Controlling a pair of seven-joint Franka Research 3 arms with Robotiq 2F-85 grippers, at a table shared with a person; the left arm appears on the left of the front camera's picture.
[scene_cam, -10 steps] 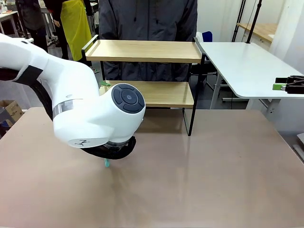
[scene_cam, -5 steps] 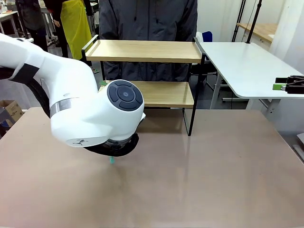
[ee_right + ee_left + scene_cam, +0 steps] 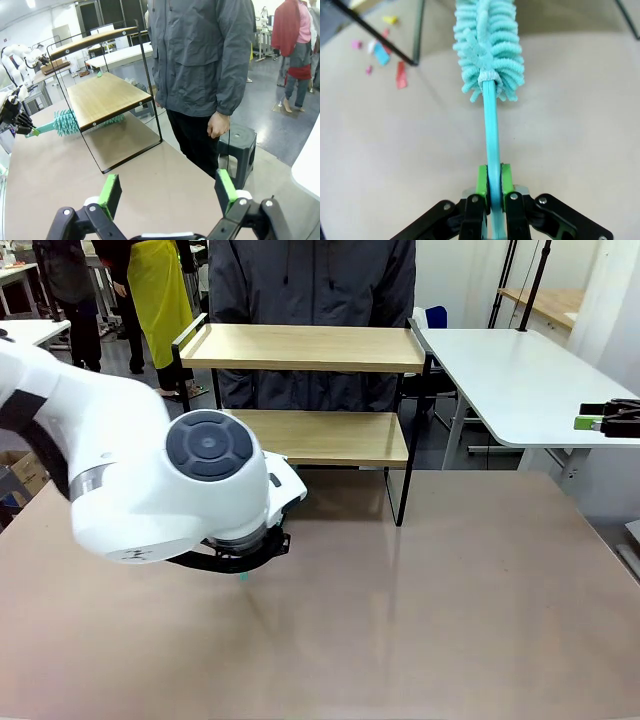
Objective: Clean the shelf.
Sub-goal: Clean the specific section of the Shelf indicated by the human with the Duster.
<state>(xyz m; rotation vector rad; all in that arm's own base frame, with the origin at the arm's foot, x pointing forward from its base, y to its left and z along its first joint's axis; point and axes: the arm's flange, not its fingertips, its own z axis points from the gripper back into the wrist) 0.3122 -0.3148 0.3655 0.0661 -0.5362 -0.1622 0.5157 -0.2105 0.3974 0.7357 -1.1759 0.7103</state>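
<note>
L gripper (image 3: 491,192) clamped on duster (image 3: 487,45), head ahead of fingertips nr shelf (image 3: 300,345); scraps (image 3: 400,75) ahead-left, cleaning prob. unfinished; R gripper (image 3: 167,192) agape, empty.

The front camera looks across the beige desk (image 3: 450,620) at the two-tier wooden, black-framed shelf (image 3: 300,348), the left wrist camera hovers close over that desk, and the right wrist camera, low at the desk's edge, sees the same shelf end-on.

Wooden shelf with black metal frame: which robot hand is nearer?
Left. The left hand, gripping a turquoise duster, is just before the shelf; the right hand hangs open farther off, sideways.
</note>
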